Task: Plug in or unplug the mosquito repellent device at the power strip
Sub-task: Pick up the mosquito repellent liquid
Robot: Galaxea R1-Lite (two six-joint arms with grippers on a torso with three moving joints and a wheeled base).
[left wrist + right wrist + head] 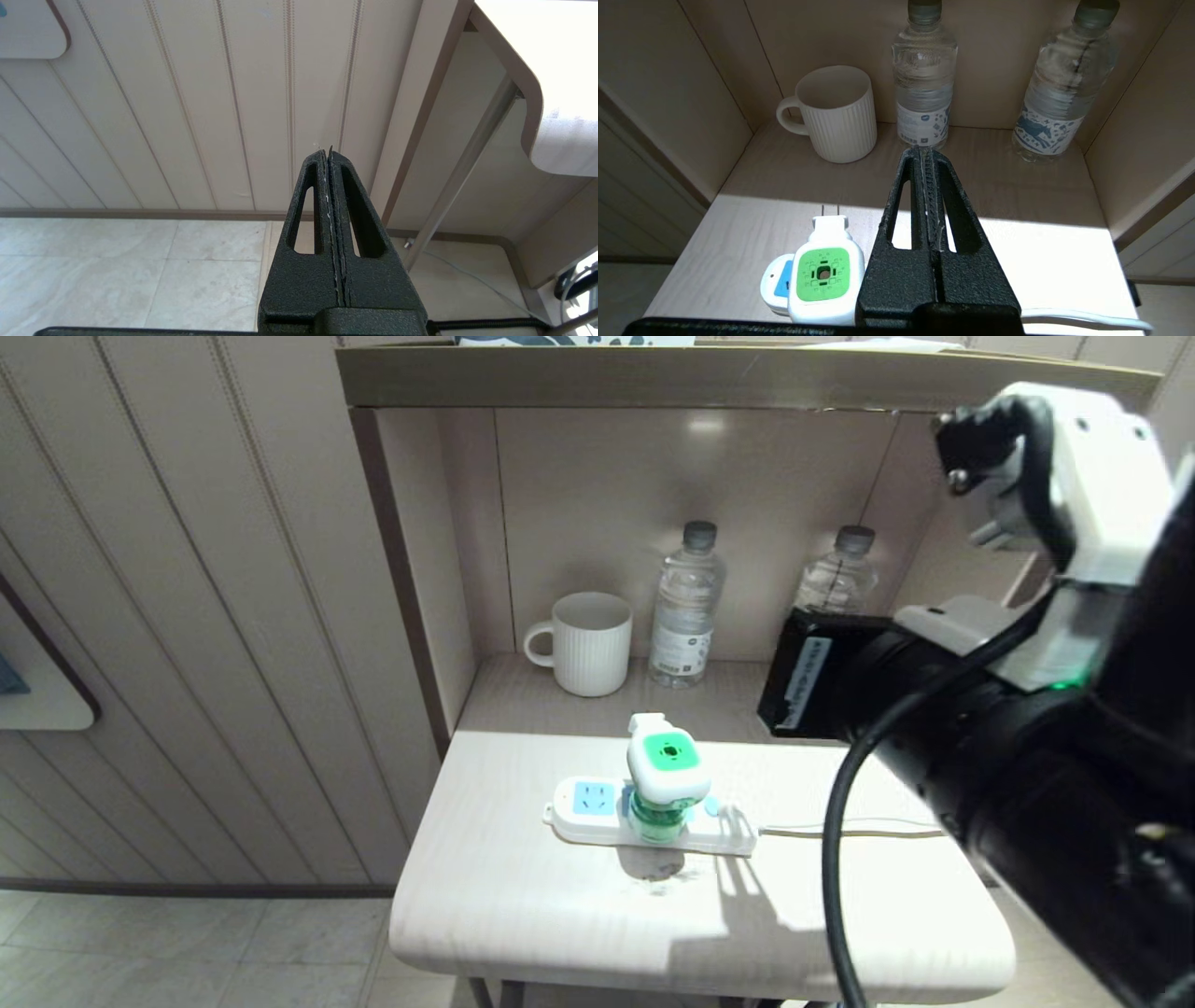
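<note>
The mosquito repellent device (667,770), white with a green top, stands bottle-down on the white power strip (583,803) in the middle of the table. In the right wrist view the mosquito repellent device (824,280) shows two bare prongs pointing toward the back, clear of the power strip (774,284). My right gripper (926,151) is shut and empty. It hovers above the table just right of the device and points into the nook. My left gripper (327,151) is shut and empty, low beside the table, facing the wall panels and floor.
A white ribbed mug (583,644) and two clear water bottles (688,607) (837,581) stand at the back of the nook. The strip's thin cord (840,831) runs right across the table (523,905). My right arm (1027,765) fills the right side of the head view.
</note>
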